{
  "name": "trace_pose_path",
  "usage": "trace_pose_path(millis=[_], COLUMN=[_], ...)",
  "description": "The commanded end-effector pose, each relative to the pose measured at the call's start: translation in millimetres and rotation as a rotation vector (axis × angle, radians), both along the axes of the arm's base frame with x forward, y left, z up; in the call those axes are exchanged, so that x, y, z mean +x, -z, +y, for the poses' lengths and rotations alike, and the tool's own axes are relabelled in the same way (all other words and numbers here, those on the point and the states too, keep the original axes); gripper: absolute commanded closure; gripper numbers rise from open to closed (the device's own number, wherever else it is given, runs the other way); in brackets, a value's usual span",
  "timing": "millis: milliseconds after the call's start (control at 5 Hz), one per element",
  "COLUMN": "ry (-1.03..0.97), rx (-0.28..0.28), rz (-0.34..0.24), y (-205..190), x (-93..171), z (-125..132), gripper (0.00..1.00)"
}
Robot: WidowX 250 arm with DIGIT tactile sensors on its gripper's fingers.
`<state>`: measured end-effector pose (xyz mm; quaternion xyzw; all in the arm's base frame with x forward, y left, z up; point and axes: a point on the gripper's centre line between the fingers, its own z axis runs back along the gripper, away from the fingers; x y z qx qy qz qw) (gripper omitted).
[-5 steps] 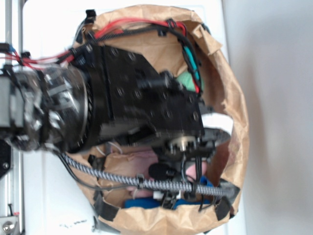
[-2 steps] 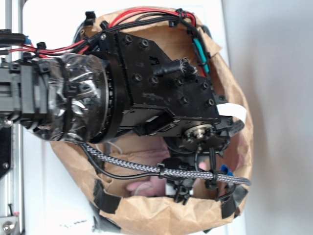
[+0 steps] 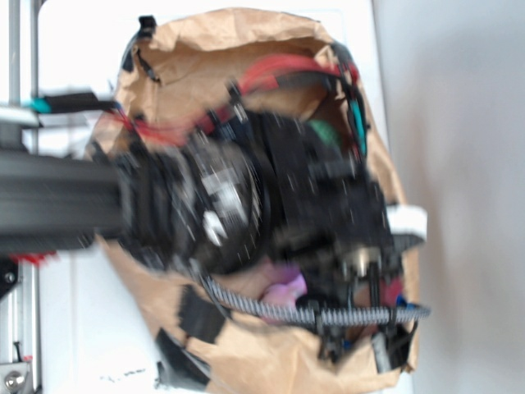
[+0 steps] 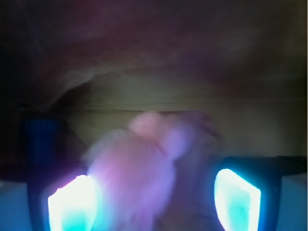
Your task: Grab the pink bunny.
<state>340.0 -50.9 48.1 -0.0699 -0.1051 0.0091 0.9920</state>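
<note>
The pink bunny is a blurred pale-pink plush filling the space between my two glowing fingertips in the wrist view. It lies against the left fingertip, and a dark gap separates it from the right one. My gripper stands wide open around it. In the exterior view the arm is motion-blurred and reaches down into the brown paper bag. There only a patch of the pink bunny shows under the wrist, and the gripper is mostly hidden by cables.
A green knitted ball peeks out behind the arm at the bag's upper right. A blue object sits at the left in the wrist view, inside the bag. The bag's paper wall rises close ahead.
The arm has swung down and to the right, deeper into the bag, and is blurred with motion. The pink plush now shows further right under the wrist.
</note>
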Motion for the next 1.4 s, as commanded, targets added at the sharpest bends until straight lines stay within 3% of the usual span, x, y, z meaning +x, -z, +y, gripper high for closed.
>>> trace_pose_path(millis=[0,200,400,800,1000,1200], ry=[-0.009,-0.031,-0.054,-0.048,-0.086,-0.112], rx=[0.063,0.046,0.074,0.061,0.102,0.074], rz=[-0.026,-0.015,-0.026,-0.035,-0.012,-0.037], y=[-0.6,1.1,1.4,-30.0,-62.8,-86.0], x=[-4.1,-6.7,-6.7,-9.2,-28.6,-54.1], z=[-3.9,1.6,9.8,29.1,58.4,98.2], gripper=[0.0,1.0,1.0,1.0,1.0,1.0])
